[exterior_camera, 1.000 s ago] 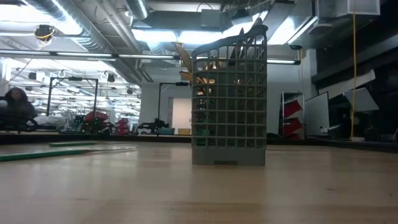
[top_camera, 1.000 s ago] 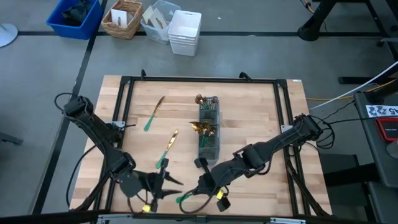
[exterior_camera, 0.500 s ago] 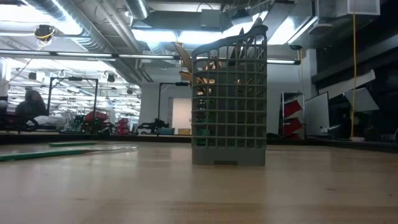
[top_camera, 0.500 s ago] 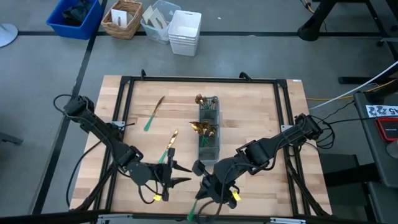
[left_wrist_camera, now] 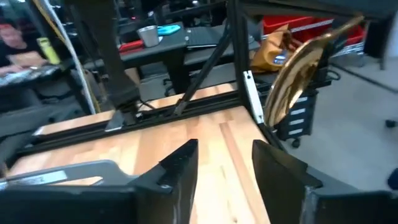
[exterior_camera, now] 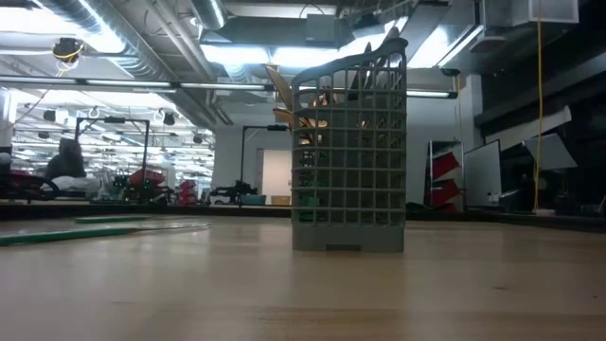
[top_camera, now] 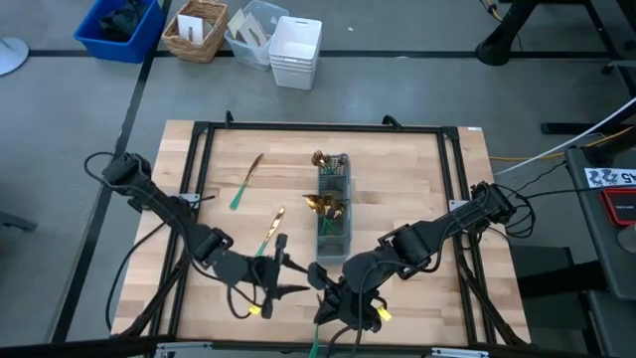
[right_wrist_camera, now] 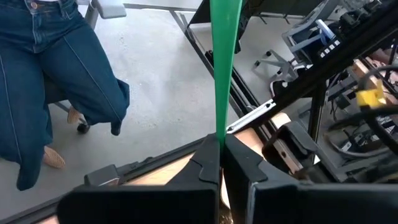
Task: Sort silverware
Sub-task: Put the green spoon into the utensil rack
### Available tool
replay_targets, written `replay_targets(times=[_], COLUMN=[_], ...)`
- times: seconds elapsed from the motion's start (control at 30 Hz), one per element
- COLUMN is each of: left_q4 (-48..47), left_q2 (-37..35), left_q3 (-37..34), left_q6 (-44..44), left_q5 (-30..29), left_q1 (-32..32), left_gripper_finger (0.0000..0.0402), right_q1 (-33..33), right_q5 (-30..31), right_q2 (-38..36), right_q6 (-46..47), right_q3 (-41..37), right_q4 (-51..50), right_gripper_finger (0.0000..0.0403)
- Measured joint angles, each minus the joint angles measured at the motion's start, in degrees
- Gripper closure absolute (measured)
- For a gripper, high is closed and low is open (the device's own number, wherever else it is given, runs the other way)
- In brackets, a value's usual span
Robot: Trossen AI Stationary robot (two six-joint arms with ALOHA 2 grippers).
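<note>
My right gripper (top_camera: 320, 290) is near the table's near edge, shut on a piece of silverware whose green handle (right_wrist_camera: 221, 68) sticks out past the fingers. A gold spoon-like head (left_wrist_camera: 297, 73) shows in the left wrist view, raised off the table. My left gripper (top_camera: 284, 273) is open and empty, just left of the right gripper. A gold knife (top_camera: 247, 180) and another green-handled piece (top_camera: 269, 235) lie flat on the table. The grey caddy (top_camera: 334, 204) stands mid-table with gold heads in it. It also shows in the low view (exterior_camera: 349, 152). My right gripper pinches the green handle (right_wrist_camera: 220, 134) between its two fingers. The handle runs on straight past the fingertips toward the table's near edge (top_camera: 314, 341). The piece is lifted off the table. Which point along its length the fingers have, I cannot tell.
A black frame (top_camera: 204, 134) runs around the wooden table top. Beyond the far edge stand a white bin (top_camera: 295, 52), a basket (top_camera: 195, 30) and a blue crate (top_camera: 117, 28). A person in jeans (right_wrist_camera: 56, 81) sits beyond the near edge.
My left gripper has gone toward the table's right and far side. My right gripper has turned with the piece: its green handle pointed toward the table's left and now points over the near edge.
</note>
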Motion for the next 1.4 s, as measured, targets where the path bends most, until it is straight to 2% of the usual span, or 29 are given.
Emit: replay_targets(times=[0.23,0.57,1.07,1.2,1.4], left_q4=[4.44,5.71,5.79,5.89,5.95], left_q2=[0.04,0.04,0.04,0.04,0.04], left_q3=[-0.02,-0.02,-0.02,-0.02,-0.02], left_q6=[0.15,-0.2,1.29,2.04,3.89], left_q5=[11.1,17.09,17.49,17.54,17.71], left_q1=[2.29,4.5,4.71,4.71,4.67], left_gripper_finger=[0.0227,0.0233,0.0234,0.0259,0.0333], right_q1=[0.0,0.0,0.0,0.0,0.0], right_q5=[-0.02,-0.02,-0.04,-0.04,-0.02], right_q2=[0.0,0.0,0.04,0.04,0.04], right_q6=[-0.11,-6.74,-15.35,-15.4,-16.57], right_q3=[0.0,0.0,0.0,0.0,0.0], right_q4=[0.0,0.47,2.14,2.54,2.54], right_gripper_finger=[0.0393,0.0393,0.0393,0.0393,0.0393])
